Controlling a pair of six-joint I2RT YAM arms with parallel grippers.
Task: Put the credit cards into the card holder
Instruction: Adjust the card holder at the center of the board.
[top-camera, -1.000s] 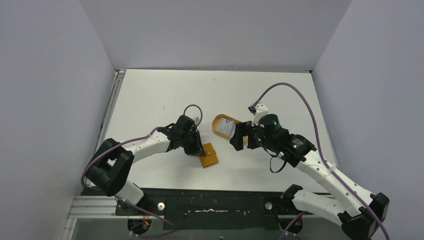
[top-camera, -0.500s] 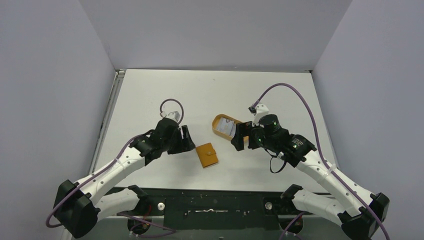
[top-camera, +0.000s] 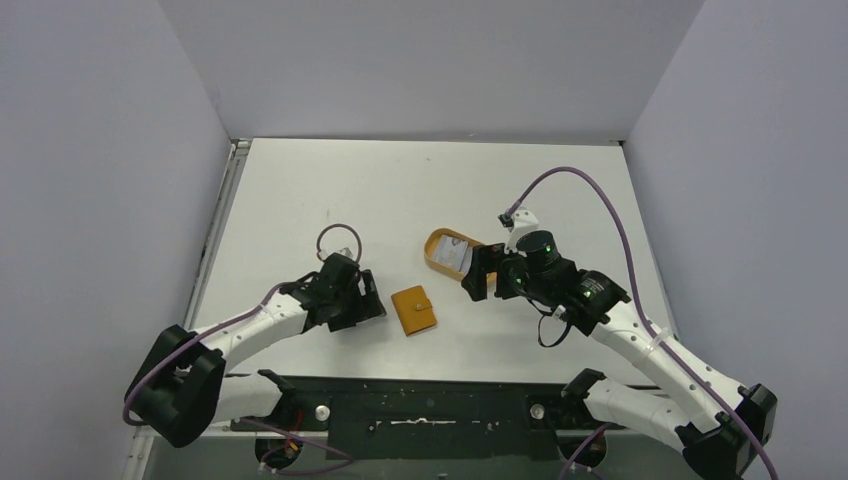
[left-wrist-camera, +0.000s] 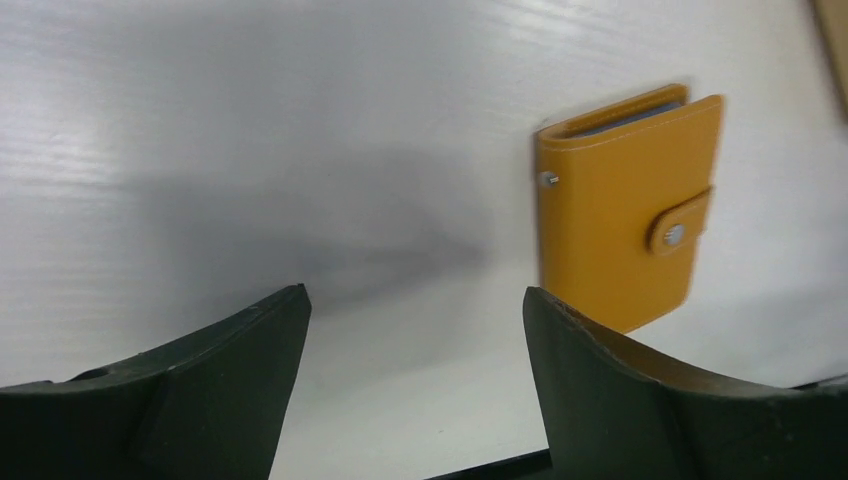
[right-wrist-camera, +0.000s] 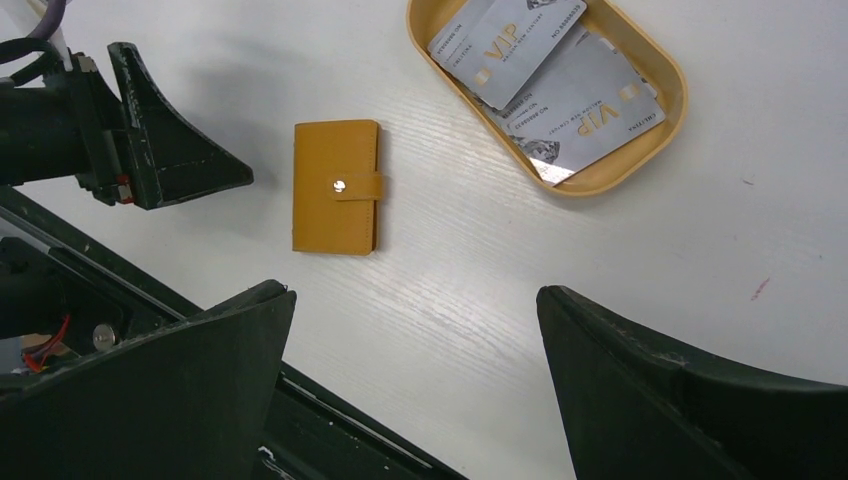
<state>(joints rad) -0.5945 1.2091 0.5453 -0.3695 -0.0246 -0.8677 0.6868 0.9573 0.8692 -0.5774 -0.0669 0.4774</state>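
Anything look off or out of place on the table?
Nothing damaged or spilled. The card holder lies flat and snapped shut; the credit cards sit overlapping, askew, inside the tray.

- card holder (right-wrist-camera: 336, 187): plain orange-brown, stitched edge in same tone; silver snap stud (right-wrist-camera: 339, 184) on tab
- credit cards (right-wrist-camera: 560, 75): pale grey-blue, light "VIP" lettering, small tan squares, faint dark print
- tray (right-wrist-camera: 665, 75): tan-yellow rim and floor
- table (top-camera: 400, 190): white, faint fine grain lines; tiny red fleck on right side
- left gripper (left-wrist-camera: 415, 295), right gripper (right-wrist-camera: 415, 292): dark green-black, matt
- arms (top-camera: 650, 350): white shells, black joints; green lights on right one
- cables (top-camera: 590, 180): purple
- walls (top-camera: 100, 150): pale grey-lilac
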